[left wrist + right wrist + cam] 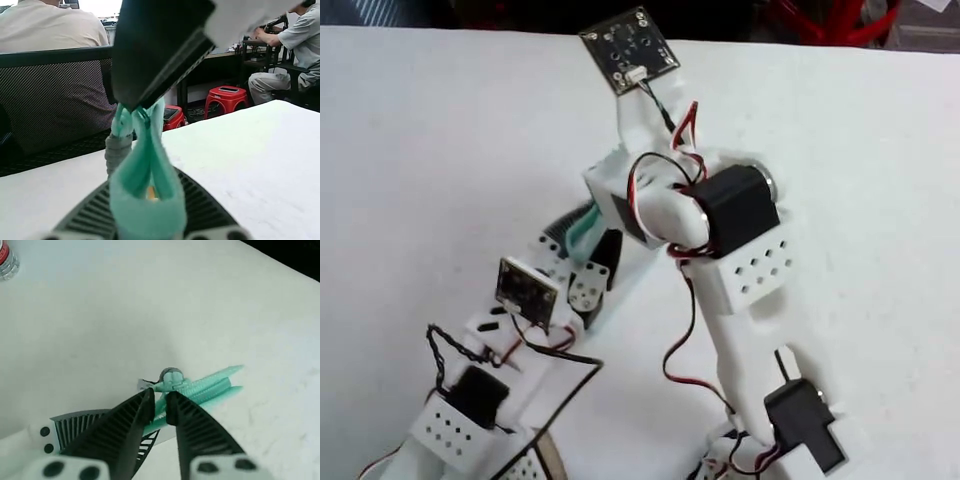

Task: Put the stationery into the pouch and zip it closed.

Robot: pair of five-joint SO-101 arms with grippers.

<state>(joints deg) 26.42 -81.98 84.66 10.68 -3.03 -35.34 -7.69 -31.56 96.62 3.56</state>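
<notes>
The closing step seems in hand: the right gripper (159, 396) pinches the green pouch (202, 386) with 2 nearly closed fingers, low over the worktop (100, 315) beside the left gripper (82, 427), which also holds the pouch; next probably needs a steady pull along the zip.

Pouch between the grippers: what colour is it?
Mint green. The mint-green fabric pouch shows best in the right wrist view.
</notes>
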